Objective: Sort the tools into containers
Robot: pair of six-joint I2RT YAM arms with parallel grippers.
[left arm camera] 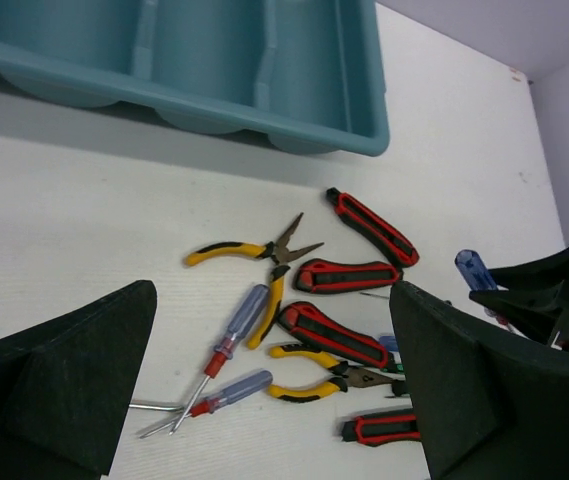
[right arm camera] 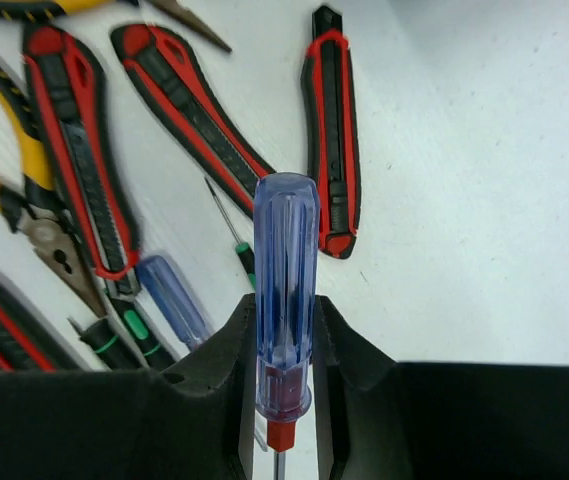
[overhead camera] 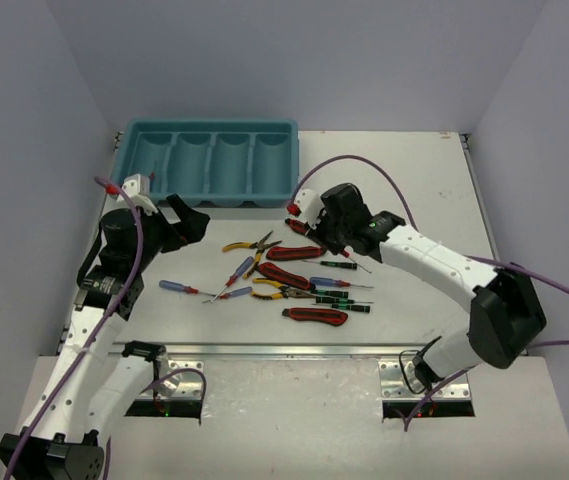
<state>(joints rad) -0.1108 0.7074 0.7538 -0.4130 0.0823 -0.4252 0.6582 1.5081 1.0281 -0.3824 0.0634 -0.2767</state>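
The teal tray (overhead camera: 211,163) with four compartments stands at the back left; the leftmost holds a screwdriver, the other three look empty. Its front wall shows in the left wrist view (left arm camera: 264,110). Tools lie scattered mid-table: yellow-handled pliers (overhead camera: 249,243), red-and-black utility knives (overhead camera: 314,316), blue-handled screwdrivers (overhead camera: 176,287) and thin black-and-green screwdrivers (overhead camera: 344,300). My right gripper (overhead camera: 314,235) is shut on a blue-handled screwdriver (right arm camera: 284,260), held above the pile's right side with a knife (right arm camera: 329,130) below. My left gripper (overhead camera: 186,222) is open and empty, hovering above the pile's left side (left arm camera: 274,400).
Grey walls close in the table on the left, back and right. A metal rail (overhead camera: 284,350) runs along the near edge. Purple cables (overhead camera: 364,165) loop from both arms. Bare white table lies right of the pile and right of the tray.
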